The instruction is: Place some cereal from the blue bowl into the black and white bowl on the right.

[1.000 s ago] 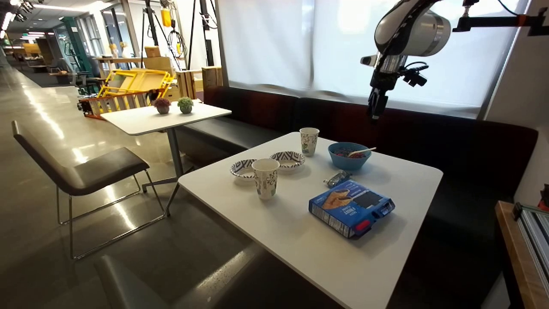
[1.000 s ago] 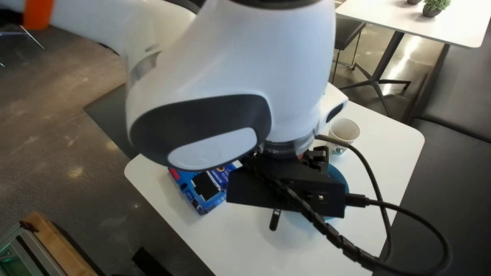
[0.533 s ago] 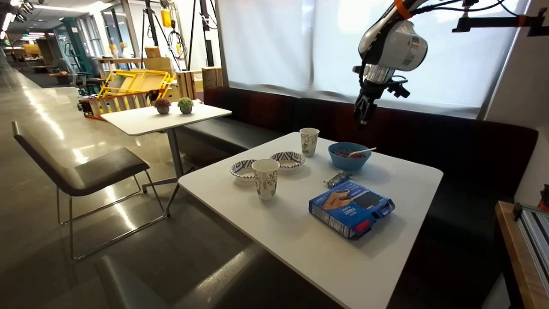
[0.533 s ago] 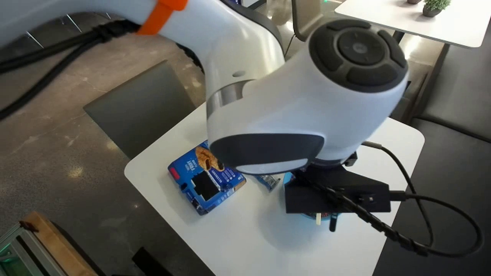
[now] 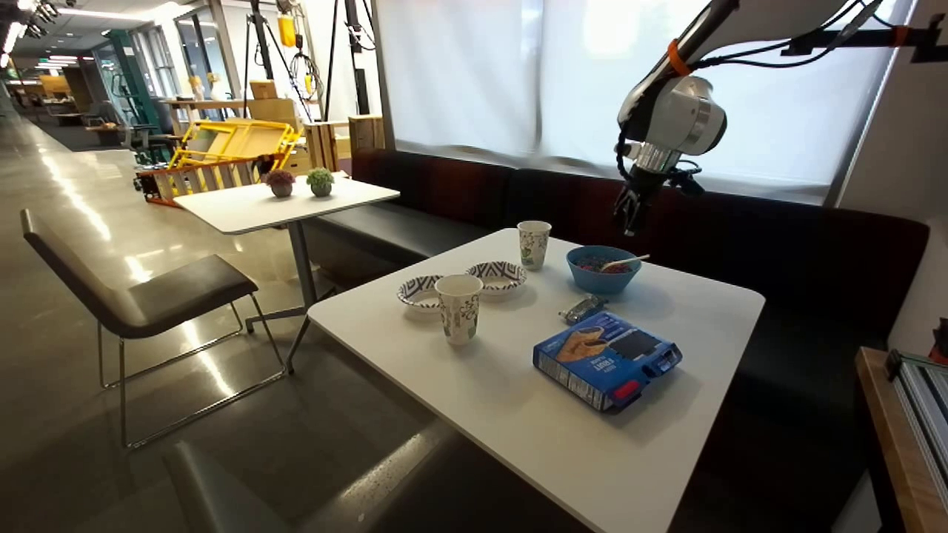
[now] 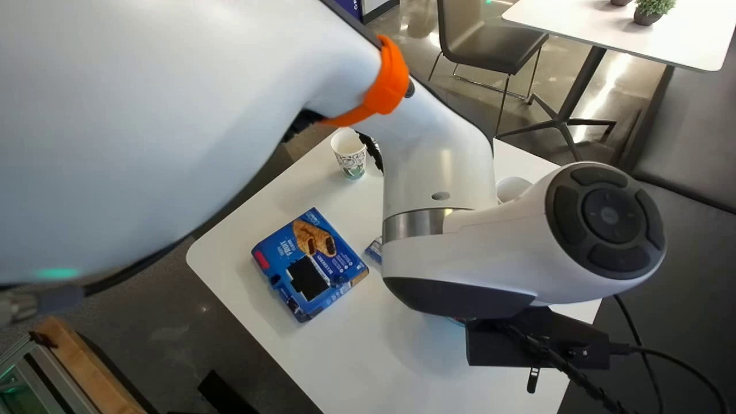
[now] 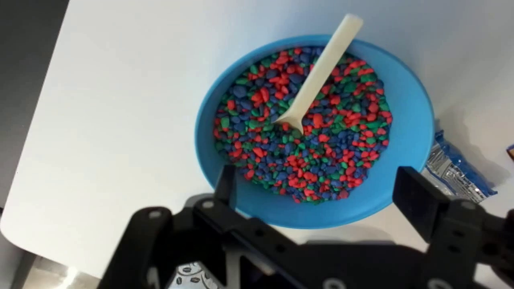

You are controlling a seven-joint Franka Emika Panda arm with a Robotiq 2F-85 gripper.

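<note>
On the white table (image 5: 503, 400), below the Robotiq gripper (image 7: 319, 188), whose fingers stood wide apart holding nothing, sat the blue bowl (image 7: 409, 120), away from two black-and-white patterned bowls (image 5: 498, 280). In the blue bowl a cream spoon (image 7: 323, 70) slanted, its tip among red, green and blue bits (image 7: 257, 132).

The orange-banded arm (image 6: 434, 167) is mostly white, its tool (image 7: 317, 182) black.

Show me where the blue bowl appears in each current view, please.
In an exterior view: the blue bowl, right of centre, halfway up.
In an exterior view: a sliver of the blue bowl below the arm, right of centre.
Wrist view: the blue bowl, large, just right of centre.
Landmark in all three: the foil packet.
</note>
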